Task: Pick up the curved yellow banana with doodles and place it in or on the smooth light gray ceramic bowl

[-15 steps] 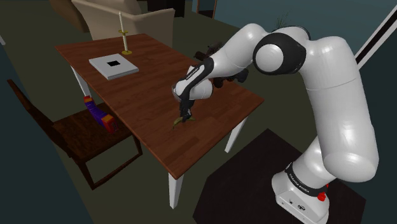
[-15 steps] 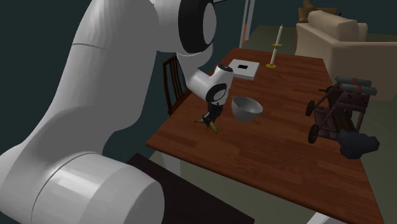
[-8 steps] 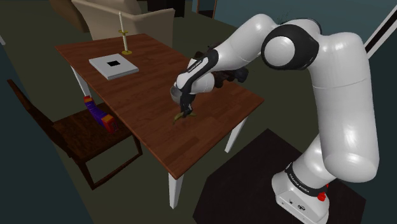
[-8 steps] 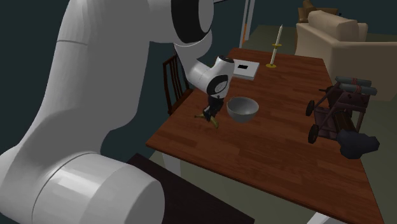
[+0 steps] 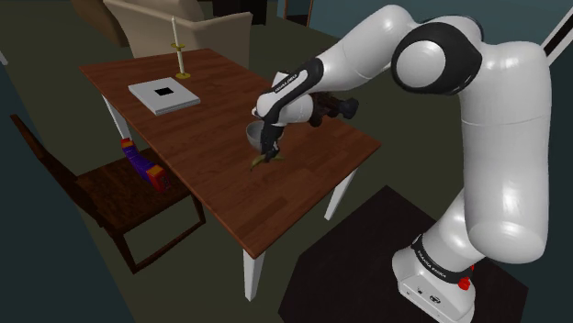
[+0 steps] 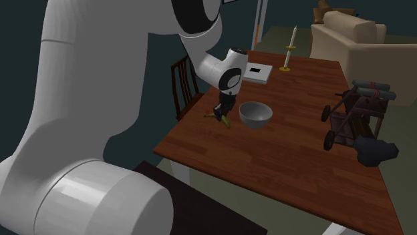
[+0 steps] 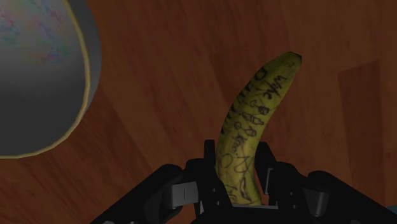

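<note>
My gripper (image 7: 236, 173) is shut on the lower end of a yellow banana (image 7: 254, 121) covered in black doodles. The banana sticks out past the fingers over the wooden table (image 5: 211, 174). In the shoulder view the gripper (image 5: 266, 147) points down, with the banana (image 5: 260, 159) just above the tabletop. A grey bowl (image 6: 255, 115) stands upright beside the gripper (image 6: 224, 109) and the banana (image 6: 219, 119), to the second exterior view's right. In the wrist view the bowl (image 7: 38, 76) lies close beside the banana. The arm partly hides the bowl (image 5: 250, 135) in the shoulder view.
A white flat box (image 5: 163, 95) and a candle in a holder (image 5: 178, 50) stand at the table's far end. A dark toy cart (image 6: 353, 115) sits on the table at the second exterior view's right. A chair (image 5: 110, 197) holding a colourful object (image 5: 140, 163) stands beside the table.
The arm has drawn up and lifted the gripper, with the banana in it, a little off the table alongside the bowl. The bowl was tipped and has settled upright.
</note>
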`<state>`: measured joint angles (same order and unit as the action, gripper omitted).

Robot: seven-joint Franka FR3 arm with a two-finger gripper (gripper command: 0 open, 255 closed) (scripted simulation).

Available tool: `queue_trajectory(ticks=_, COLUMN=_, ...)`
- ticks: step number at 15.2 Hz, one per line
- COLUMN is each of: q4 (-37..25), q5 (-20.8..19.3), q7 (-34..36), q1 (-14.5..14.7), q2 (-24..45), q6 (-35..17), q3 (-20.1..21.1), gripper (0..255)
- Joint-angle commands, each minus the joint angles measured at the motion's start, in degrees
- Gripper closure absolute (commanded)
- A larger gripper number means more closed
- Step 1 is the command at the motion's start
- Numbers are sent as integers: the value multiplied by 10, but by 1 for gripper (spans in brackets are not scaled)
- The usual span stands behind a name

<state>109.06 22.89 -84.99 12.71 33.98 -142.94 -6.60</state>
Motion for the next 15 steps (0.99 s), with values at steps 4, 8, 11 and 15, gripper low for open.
queue_trajectory(ticks=4, q4=5, q5=-11, q7=12, q1=5, q2=-31, q6=25, q3=-8, gripper=255)
queue_trajectory(ticks=8, q4=6, q5=-20, q7=21, q1=9, q2=-53, q6=46, q3=-14, gripper=255)
queue_trajectory(ticks=11, q4=6, q5=-27, q7=27, q1=12, q2=-70, q6=62, q3=-18, gripper=255)
queue_trajectory(ticks=15, q4=-21, q5=-31, q7=27, q1=5, q2=-65, q6=86, q3=-22, gripper=255)
